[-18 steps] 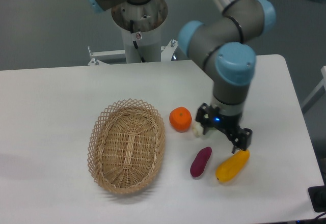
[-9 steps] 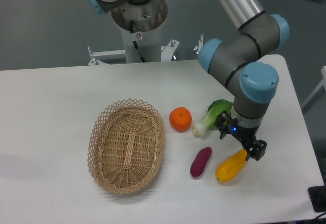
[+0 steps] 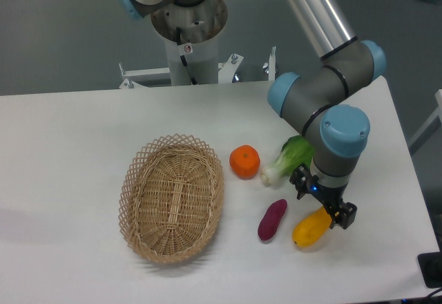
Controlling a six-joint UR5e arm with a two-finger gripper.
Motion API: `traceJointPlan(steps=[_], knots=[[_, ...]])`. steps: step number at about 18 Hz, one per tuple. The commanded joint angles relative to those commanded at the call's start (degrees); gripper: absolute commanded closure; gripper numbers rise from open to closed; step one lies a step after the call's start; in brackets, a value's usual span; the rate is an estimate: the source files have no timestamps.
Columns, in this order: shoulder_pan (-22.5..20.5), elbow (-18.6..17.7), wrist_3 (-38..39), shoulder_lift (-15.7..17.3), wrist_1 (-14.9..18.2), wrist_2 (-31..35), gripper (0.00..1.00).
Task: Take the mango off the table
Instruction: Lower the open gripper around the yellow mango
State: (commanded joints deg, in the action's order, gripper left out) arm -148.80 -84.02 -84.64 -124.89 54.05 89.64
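White desk (image 3: pixel 69 152) w/ rounded corners, filling most of the view. UR5e arm (image 3: pixel 324 107) w/ grey links and blue joint caps, reaching down from upper right; base column (image 3: pixel 188 31) at the desk's far edge. Oval wicker basket (image 3: pixel 173 197) left of centre, lying flat on the desk. Right of it a cluster of produce, all resting on the desk: green leafy veg w/ white stem (image 3: pixel 283 162), partly hidden behind the wrist; yellow mango (image 3: pixel 307 229) at lower right, long axis tilted, upper end tucked under the pincer; round orange tangerine (image 3: pixel 244 162) just right of the basket rim, near the veg's white stem; dark purple sweet potato (image 3: pixel 272 219) just left of the mango, small gap between them. Black pincer (image 3: pixel 326 204) low over the mango's upper end, near or touching it, blue light showing on the wrist. One finger (image 3: pixel 345 215) visible at the mango's right side, the other nearer the veg side. Open, not closed on the fruit. Mango not lifted, lower end plainly on the desk near the front right edge, well apart from the basket.
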Motion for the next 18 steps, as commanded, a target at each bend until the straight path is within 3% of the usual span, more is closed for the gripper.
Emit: traceJointPlan(steps=[4, 8, 13, 18], knots=[[0.3, -0.9, 0.5, -1.0, -2.6, 2.4, 0.0], [0.7, -3.9, 0.6, -0.9, -8.1, 2.3, 0.0], [0.8, -3.7, 3.4, -1.2, -8.7, 2.2, 0.0], [2.3, -4.0, 6.1, -2.3, -11.4, 2.4, 0.0]])
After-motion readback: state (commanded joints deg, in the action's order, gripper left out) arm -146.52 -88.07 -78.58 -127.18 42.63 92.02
